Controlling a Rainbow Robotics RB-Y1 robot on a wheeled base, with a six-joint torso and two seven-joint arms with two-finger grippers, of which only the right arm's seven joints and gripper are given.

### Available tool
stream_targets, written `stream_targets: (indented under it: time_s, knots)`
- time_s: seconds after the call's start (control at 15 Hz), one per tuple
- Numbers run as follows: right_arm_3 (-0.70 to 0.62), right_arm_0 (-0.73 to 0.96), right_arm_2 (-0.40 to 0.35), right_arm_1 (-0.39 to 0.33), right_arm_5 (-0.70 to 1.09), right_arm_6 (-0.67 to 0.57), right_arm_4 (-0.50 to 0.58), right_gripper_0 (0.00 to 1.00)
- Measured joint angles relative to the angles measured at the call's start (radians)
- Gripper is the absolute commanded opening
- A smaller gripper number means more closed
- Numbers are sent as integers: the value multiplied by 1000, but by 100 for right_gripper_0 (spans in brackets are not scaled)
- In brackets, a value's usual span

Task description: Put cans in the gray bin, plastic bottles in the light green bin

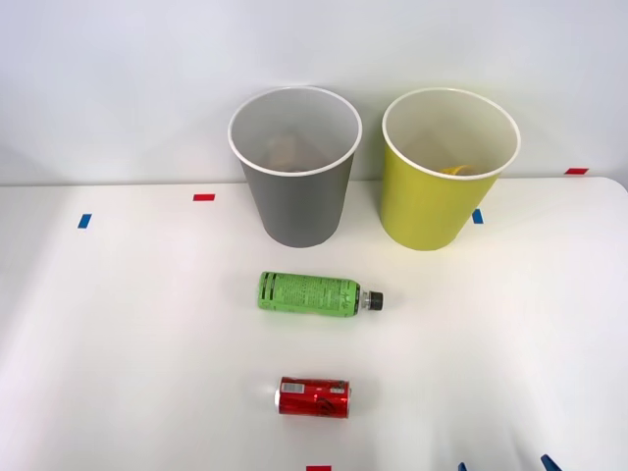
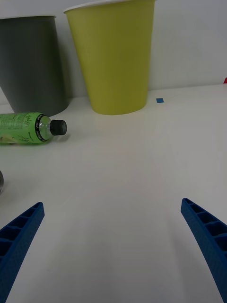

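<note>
A red can (image 1: 313, 397) lies on its side near the table's front edge. Behind it a green-labelled plastic bottle (image 1: 309, 293) lies flat, its black cap (image 2: 58, 126) pointing right. The gray bin (image 1: 294, 186) and the light green bin (image 1: 434, 201) stand upright side by side at the back. Something yellow (image 1: 453, 170) peeks over the rim inside the light green bin. My right gripper (image 1: 505, 465) is open and holds nothing, low at the front right, well right of the can. In the right wrist view its blue fingers (image 2: 19, 236) spread wide, facing the light green bin (image 2: 113, 57), with the bottle (image 2: 23, 129) off to one side.
Small blue and red tape marks (image 1: 203, 197) dot the white table (image 1: 118, 343). A white wall rises right behind the bins. A broad bare stretch of table lies between my gripper (image 2: 113, 246) and the bins.
</note>
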Motion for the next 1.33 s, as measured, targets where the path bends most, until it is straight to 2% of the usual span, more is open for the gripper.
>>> stream_targets:
  time_s: [1.33]
  knots:
    - [0, 0, 0, 0, 0, 0, 0, 100]
